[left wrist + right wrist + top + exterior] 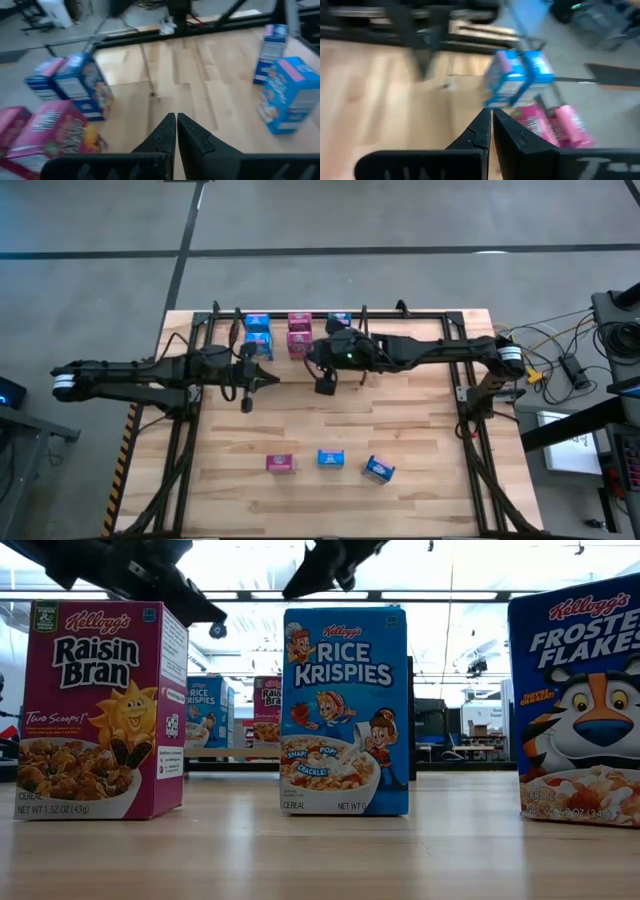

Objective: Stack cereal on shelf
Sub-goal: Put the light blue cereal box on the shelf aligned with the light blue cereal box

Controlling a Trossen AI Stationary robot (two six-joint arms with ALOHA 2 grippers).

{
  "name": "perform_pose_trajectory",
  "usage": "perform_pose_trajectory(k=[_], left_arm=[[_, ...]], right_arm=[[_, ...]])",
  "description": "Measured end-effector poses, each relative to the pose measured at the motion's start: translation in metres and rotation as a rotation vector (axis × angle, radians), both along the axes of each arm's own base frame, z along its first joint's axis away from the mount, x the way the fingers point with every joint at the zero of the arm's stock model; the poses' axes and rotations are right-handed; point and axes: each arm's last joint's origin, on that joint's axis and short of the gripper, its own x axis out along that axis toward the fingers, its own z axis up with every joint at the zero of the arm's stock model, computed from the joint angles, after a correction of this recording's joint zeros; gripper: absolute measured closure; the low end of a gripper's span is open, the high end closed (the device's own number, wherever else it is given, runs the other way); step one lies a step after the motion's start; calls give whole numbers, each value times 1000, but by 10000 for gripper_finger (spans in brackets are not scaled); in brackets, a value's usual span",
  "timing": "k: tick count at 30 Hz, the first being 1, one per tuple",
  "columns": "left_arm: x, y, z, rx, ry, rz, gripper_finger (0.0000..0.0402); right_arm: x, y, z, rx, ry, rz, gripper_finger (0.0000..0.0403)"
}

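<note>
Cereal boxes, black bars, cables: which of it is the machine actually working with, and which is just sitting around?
Part of the job:
- three loose cereal boxes at the near end
- boxes already stacked at the shelf
- left gripper, right gripper, fingers shut

Lying about:
- cables off the table's right side

table [420, 440]: pale wood planks | floor [330, 215]: grey concrete, dark seams | cables [550, 355]: tangled, right of table | room behind [470, 690]: desks, ceiling lights

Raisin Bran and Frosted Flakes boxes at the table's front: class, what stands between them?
In the low view, a blue Rice Krispies box stands upright between the Raisin Bran box and the Frosted Flakes box, touching neither.
</note>
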Motion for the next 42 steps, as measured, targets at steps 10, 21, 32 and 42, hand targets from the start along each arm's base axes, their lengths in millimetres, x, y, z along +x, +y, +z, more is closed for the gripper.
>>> perform_pose_trajectory(k=[10, 21, 32, 42], left_arm=[[1, 1, 4, -30, -29, 35, 401], [2, 1, 7, -4, -72, 28, 401], [4, 1, 12, 9, -123, 25, 401], [5, 2, 36, 76, -200, 38, 401]], right_arm=[[-25, 41, -2, 353, 190, 205, 394], [-48, 98, -28, 399, 502, 242, 394], [-46, 143, -35, 321, 431, 232, 381], [-29, 152, -69, 272, 515, 252, 234]])
